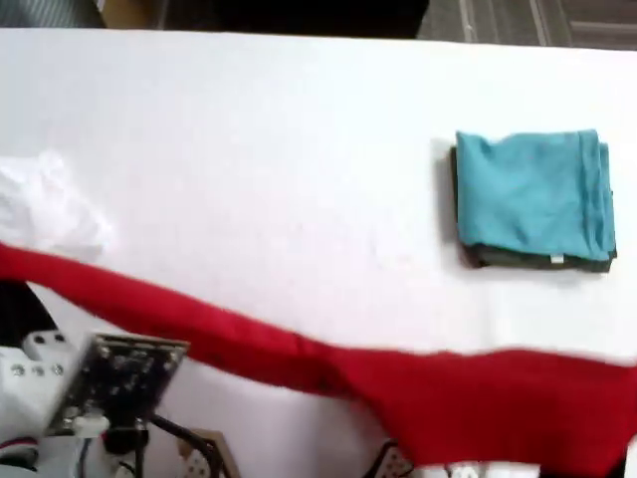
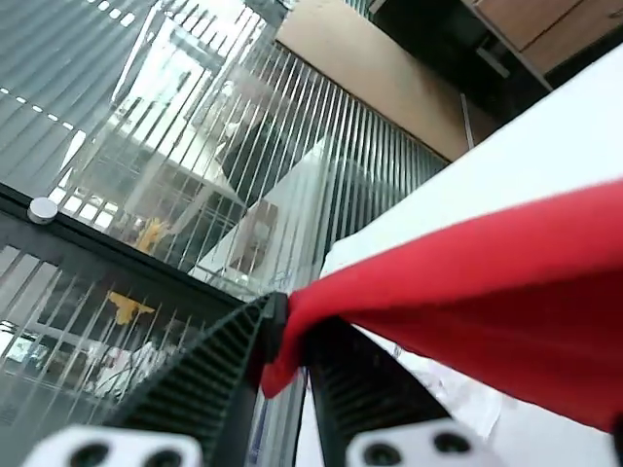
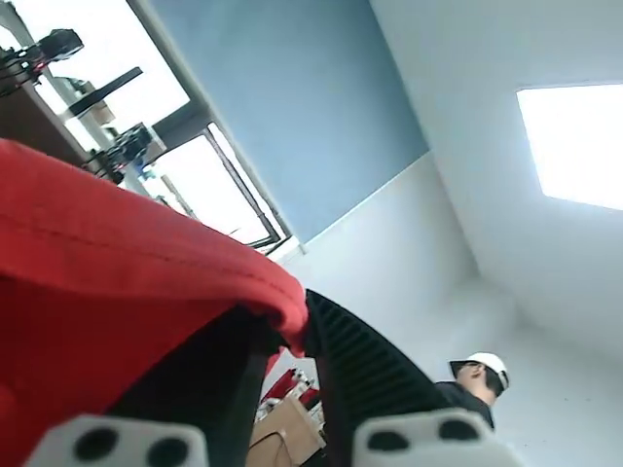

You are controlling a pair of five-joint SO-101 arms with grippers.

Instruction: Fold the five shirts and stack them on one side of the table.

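Note:
A red shirt (image 1: 328, 363) hangs stretched across the front of the table, held up in the air at both ends. My left gripper (image 2: 288, 326) is shut on one corner of the red shirt (image 2: 467, 292), the cloth pinched between its black ribbed fingers (image 2: 209, 370). My right gripper (image 3: 292, 336) is shut on another corner of the red shirt (image 3: 107, 292). At the right of the table lies a folded teal shirt (image 1: 532, 194) on top of a darker folded shirt (image 1: 537, 262). A crumpled white shirt (image 1: 50, 204) lies at the left edge.
The white table (image 1: 279, 149) is bare across its middle and back. An arm's wrist board and cables (image 1: 119, 383) show at the front left, below the red cloth.

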